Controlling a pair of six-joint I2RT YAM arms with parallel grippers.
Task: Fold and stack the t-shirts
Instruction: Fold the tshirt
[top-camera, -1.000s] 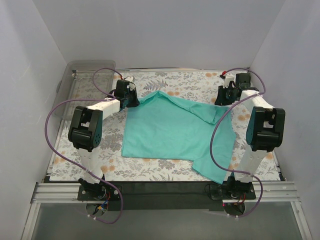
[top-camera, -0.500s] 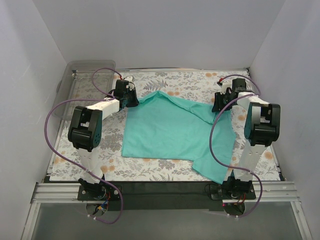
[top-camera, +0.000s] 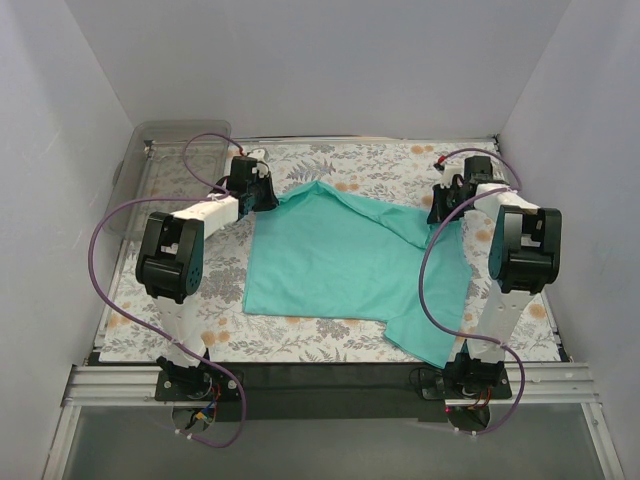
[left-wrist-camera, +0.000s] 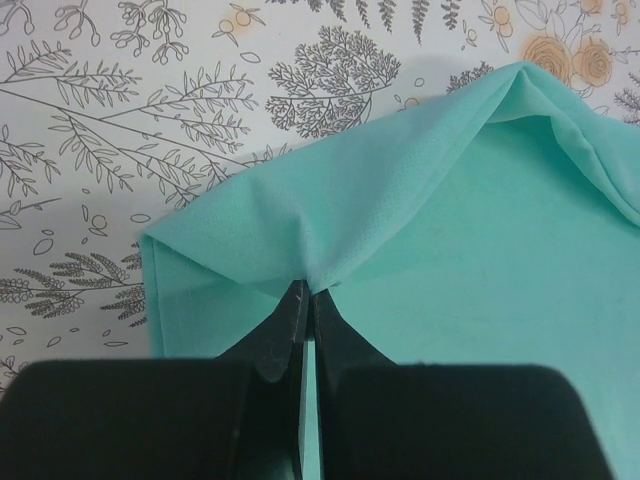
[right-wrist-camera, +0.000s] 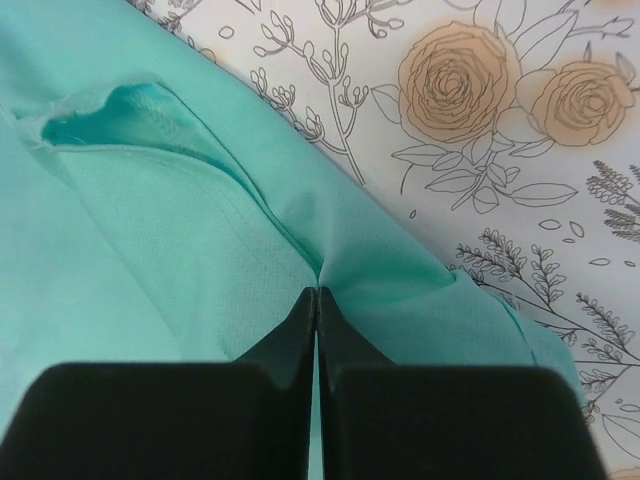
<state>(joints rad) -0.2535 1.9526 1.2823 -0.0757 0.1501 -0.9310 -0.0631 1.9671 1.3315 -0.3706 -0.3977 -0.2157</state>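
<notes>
A plain teal-green t-shirt (top-camera: 350, 262) lies partly folded on the floral table cover, one part trailing toward the near right. My left gripper (top-camera: 270, 198) is at its far left corner, shut on a pinch of the fabric (left-wrist-camera: 330, 235), which puckers at the closed tips of the gripper (left-wrist-camera: 308, 293). My right gripper (top-camera: 440, 215) is at the far right edge, shut on the fabric (right-wrist-camera: 200, 250) near a hemmed opening (right-wrist-camera: 110, 105); the cloth gathers into a crease at the tips of that gripper (right-wrist-camera: 317, 292).
A clear plastic bin (top-camera: 170, 170) stands at the far left of the table. The floral cover (top-camera: 390, 165) shows bare beyond the shirt at the back. White walls close in on both sides and behind.
The right gripper lowered onto the shirt's far right edge, opened briefly and shut on the fabric. The left gripper stayed in place, still holding its corner.
</notes>
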